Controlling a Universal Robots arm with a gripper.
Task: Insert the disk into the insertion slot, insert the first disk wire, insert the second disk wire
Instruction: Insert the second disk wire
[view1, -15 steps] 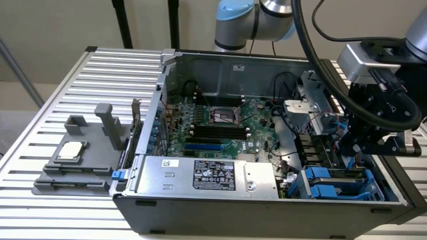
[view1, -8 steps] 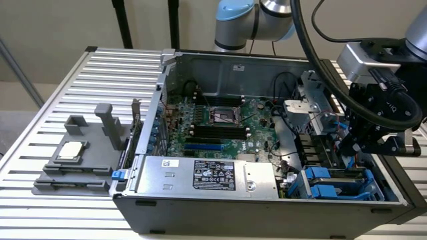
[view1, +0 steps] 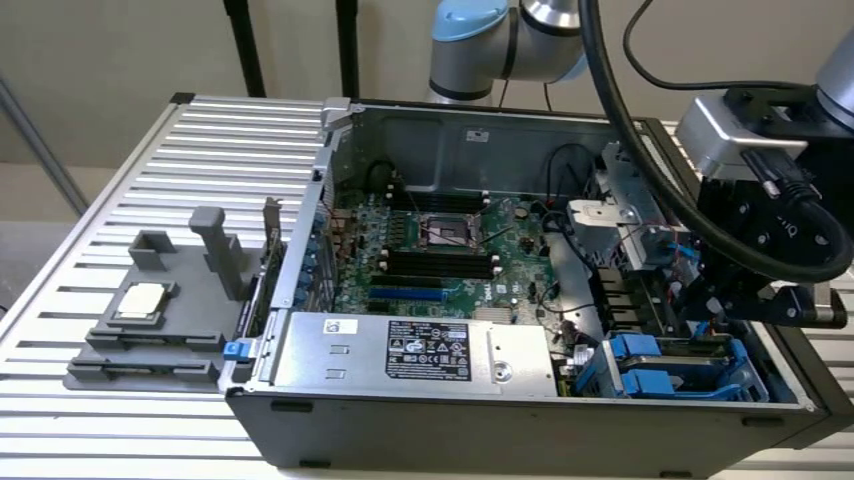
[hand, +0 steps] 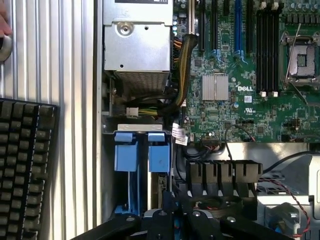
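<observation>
The blue-grey insertion slot (view1: 663, 382) sits in the open computer case's near corner, at the exterior view's right. Its two blue latch tabs (hand: 125, 158) face the wrist camera. The disk (hand: 161, 186) stands edge-on inside the slot beside the second tab, and its greenish edge (view1: 683, 347) shows along the cage top. My black gripper (view1: 703, 318) hangs over the slot's far end, shut, with its tips (hand: 169, 201) close against the disk's end. I cannot see anything held between them. Red and black wires (view1: 671, 247) hang just behind it.
A silver power-supply box (view1: 414, 350) fills the case front beside the slot, with the motherboard (view1: 441, 250) behind it. A grey fixture (view1: 147, 320) stands on the slatted table. A black keyboard (hand: 25, 170) lies outside the case, and a hand (hand: 3, 25) shows at the edge.
</observation>
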